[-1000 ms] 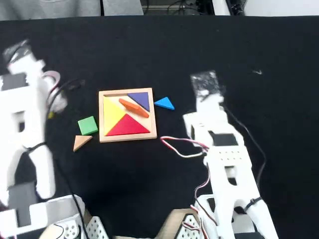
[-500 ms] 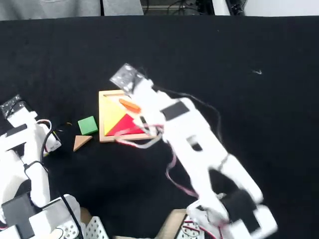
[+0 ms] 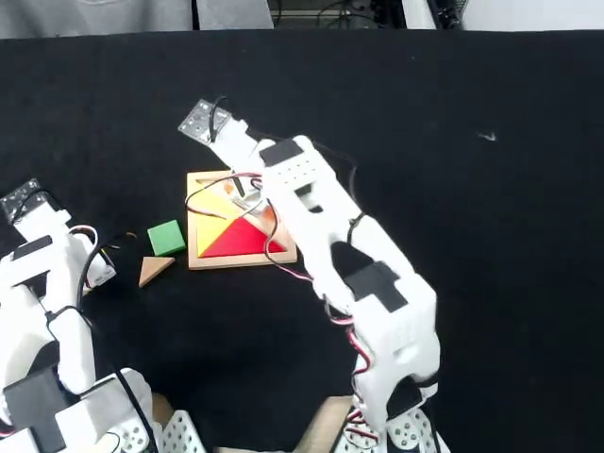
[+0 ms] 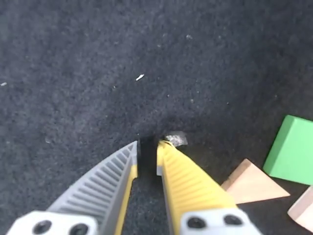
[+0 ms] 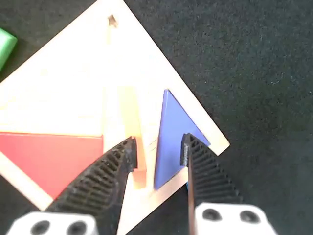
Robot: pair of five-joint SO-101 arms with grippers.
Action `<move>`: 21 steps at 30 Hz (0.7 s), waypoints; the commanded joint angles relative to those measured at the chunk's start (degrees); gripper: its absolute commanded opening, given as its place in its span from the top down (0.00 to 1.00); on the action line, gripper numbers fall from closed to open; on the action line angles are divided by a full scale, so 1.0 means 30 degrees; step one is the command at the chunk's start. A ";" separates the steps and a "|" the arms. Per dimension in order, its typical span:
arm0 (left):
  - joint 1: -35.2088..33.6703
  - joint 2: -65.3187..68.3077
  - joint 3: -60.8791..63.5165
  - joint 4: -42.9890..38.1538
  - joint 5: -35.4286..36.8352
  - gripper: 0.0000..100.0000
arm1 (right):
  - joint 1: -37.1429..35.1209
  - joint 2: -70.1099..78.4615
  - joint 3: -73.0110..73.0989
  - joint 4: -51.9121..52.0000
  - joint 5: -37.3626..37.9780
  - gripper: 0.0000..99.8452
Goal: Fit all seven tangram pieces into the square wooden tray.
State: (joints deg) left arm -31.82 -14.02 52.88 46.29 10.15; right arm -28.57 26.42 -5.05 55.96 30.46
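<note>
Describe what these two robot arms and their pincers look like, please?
Both arms are chunky white plastic segments with black motor blocks. Thin red, white and black cables loop along the right arm, and the left arm has similar wiring. The left gripper has ribbed fingers, one grey and one yellow. The right gripper has ribbed black fingers on a white base with screw holes.

My left arm (image 3: 42, 283) and right arm (image 3: 326, 241) are white, blocky shells with black panels, trailing red-and-white cables (image 3: 354, 344). My left jaws pair a yellow ribbed finger (image 4: 188, 181) with a grey finger (image 4: 105, 178). My right jaws have black ribbed fingers (image 5: 105, 176) on white mounts with dark screws (image 5: 210, 215).
</note>
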 commanded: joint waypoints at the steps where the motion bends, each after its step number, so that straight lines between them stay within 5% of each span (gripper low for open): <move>1: 0.0278 -0.0674 -0.0132 -0.0176 -0.0176 0.92 | 0.0088 0.0366 -0.2037 0.0967 0.0147 0.84; 21: 0.0278 -0.0674 -0.0161 -0.0205 -0.0147 0.92 | -0.0938 0.0513 -0.3766 0.3282 0.0029 0.84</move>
State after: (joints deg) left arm -31.82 -14.02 52.88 46.29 10.15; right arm -28.84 28.26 -13.23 65.27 30.46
